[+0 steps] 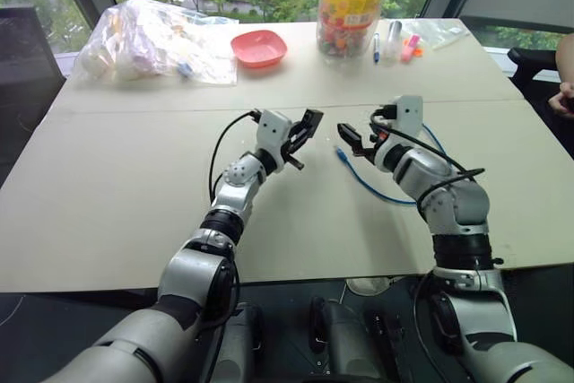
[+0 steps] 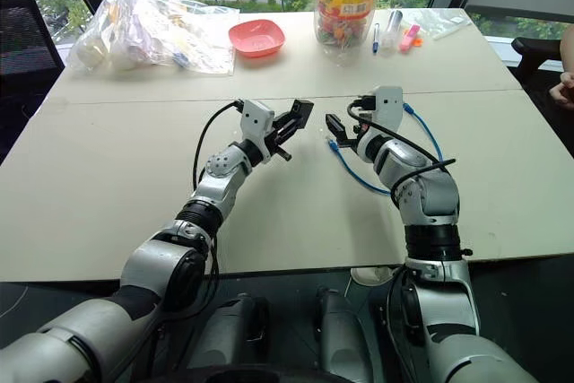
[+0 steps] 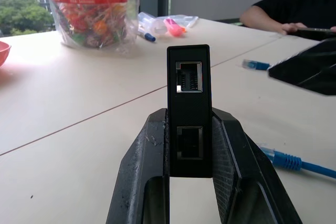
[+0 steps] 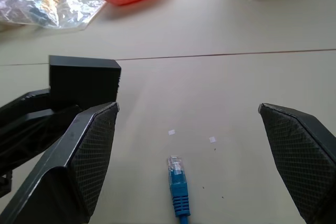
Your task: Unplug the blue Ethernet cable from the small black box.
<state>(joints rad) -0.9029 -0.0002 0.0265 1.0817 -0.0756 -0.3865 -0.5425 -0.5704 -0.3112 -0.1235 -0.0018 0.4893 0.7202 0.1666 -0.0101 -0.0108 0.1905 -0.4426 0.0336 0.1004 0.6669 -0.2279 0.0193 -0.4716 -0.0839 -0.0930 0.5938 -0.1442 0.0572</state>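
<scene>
Right end effector over cable (unplugged)

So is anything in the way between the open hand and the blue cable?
No, nothing visible. The blue cable's plug lies on bare table right under the open right hand. The left hand grips the black box off to the side.

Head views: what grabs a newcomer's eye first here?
The small black box held up above mid-table, pinched in the left gripper, both sockets empty. Just right of it the right gripper stands open, and the blue Ethernet cable lies loose on the table below it, plug end free. At the far edge, a big bag of colourful sweets and a pink bowl.
</scene>
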